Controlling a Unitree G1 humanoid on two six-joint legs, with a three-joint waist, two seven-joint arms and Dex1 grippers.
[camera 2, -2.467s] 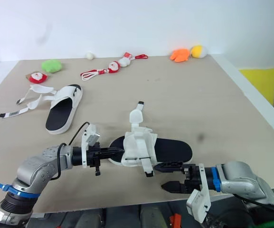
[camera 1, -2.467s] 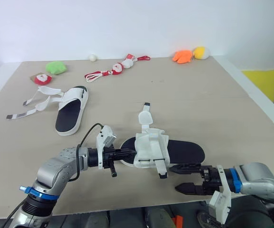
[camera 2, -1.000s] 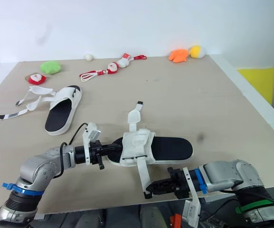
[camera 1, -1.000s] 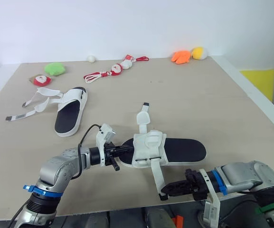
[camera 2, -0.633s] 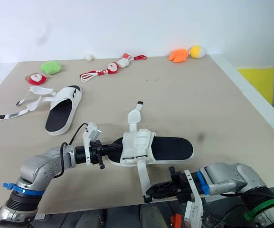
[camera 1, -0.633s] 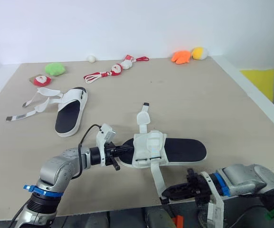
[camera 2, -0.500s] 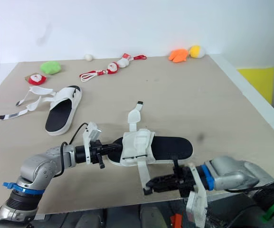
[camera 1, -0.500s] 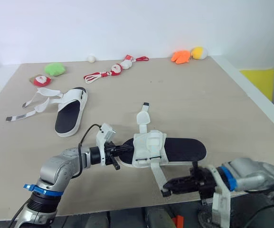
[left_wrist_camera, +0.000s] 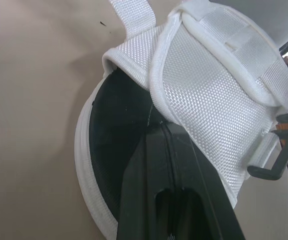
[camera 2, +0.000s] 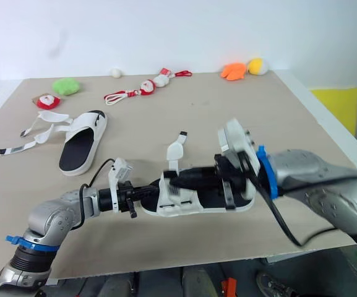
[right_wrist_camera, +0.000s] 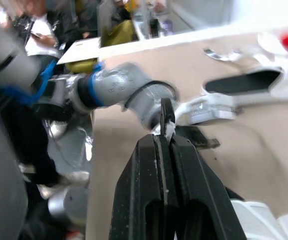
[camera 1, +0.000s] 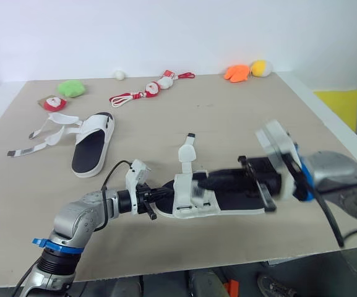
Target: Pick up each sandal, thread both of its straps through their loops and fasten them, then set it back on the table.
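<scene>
The white, black-soled near sandal (camera 1: 187, 202) is lying flat between the left gripper (camera 1: 159, 197) and the right gripper (camera 1: 198, 183), which is pinching its strap (right_wrist_camera: 167, 131). The far sandal (camera 1: 91, 145) is lying well beyond the left gripper, straps splayed.

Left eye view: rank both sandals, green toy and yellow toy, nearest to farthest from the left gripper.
1. Near sandal, at the left gripper.
2. Unfastened sandal, left side.
3. Green toy, far left.
4. Yellow toy, far right.
</scene>
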